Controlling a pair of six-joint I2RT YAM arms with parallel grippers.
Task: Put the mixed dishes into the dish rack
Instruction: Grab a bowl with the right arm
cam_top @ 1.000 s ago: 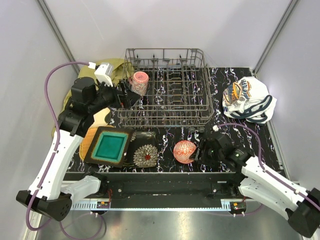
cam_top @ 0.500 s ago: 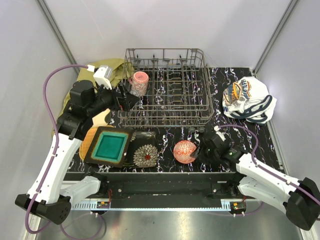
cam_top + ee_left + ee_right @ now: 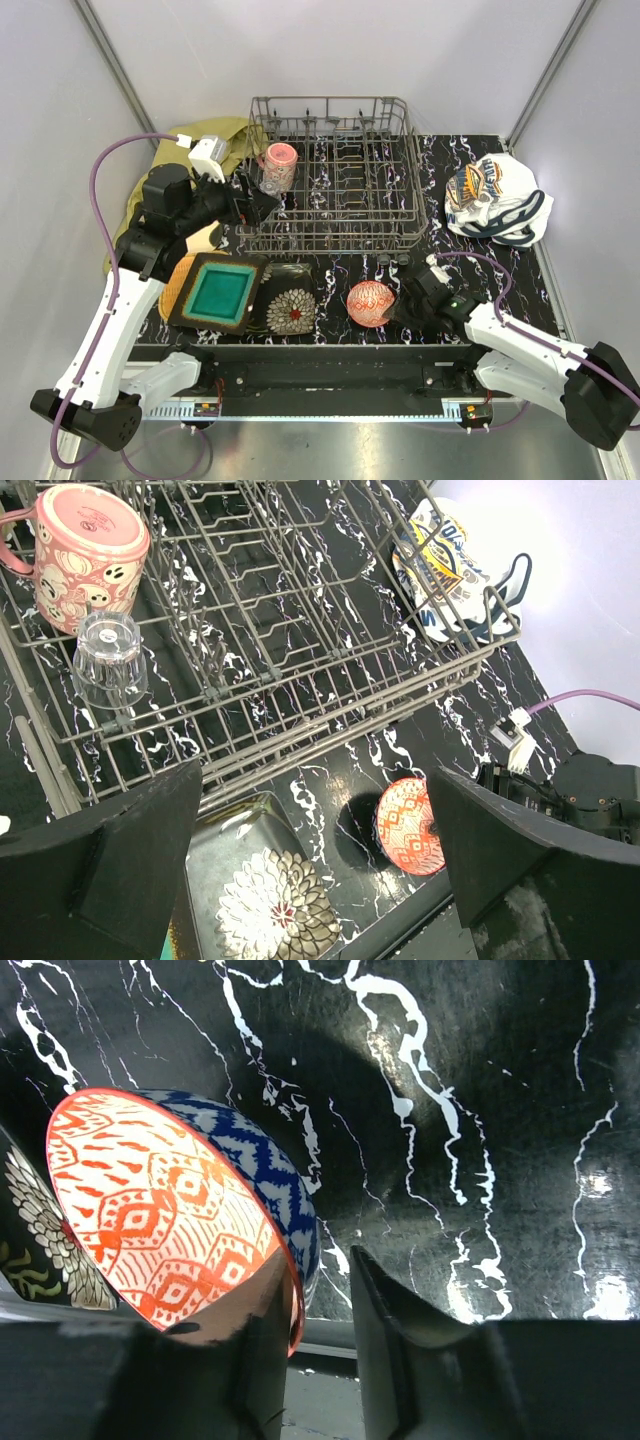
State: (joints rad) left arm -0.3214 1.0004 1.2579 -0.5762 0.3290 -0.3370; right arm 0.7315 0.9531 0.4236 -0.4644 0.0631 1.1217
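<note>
Red bowl (image 3: pixel 170 1210), upright on the black marbled tabletop (image 3: pixel 470 260), in front of the dish rack (image 3: pixel 330 240) and apart from it; right tool (image 3: pixel 315 1280) astride its rim, fingers narrowly apart (outer one not touching). Dark floral plate (image 3: pixel 292 310) just beside it, teal square plate (image 3: pixel 220 290) beyond. Pink cup (image 3: pixel 278 165) and clear glass (image 3: pixel 108 660) in the rack's left end; left tool (image 3: pixel 312 780) spread wide at that near corner

Two arms, left arm (image 3: pixel 105 320) and right arm (image 3: pixel 525 345), white shells over black joints. Purple cable (image 3: pixel 97 180) looped along each. White camera block (image 3: pixel 207 155) at left wrist. Matte black wedge-shaped fingers (image 3: pixel 110 865).
</note>
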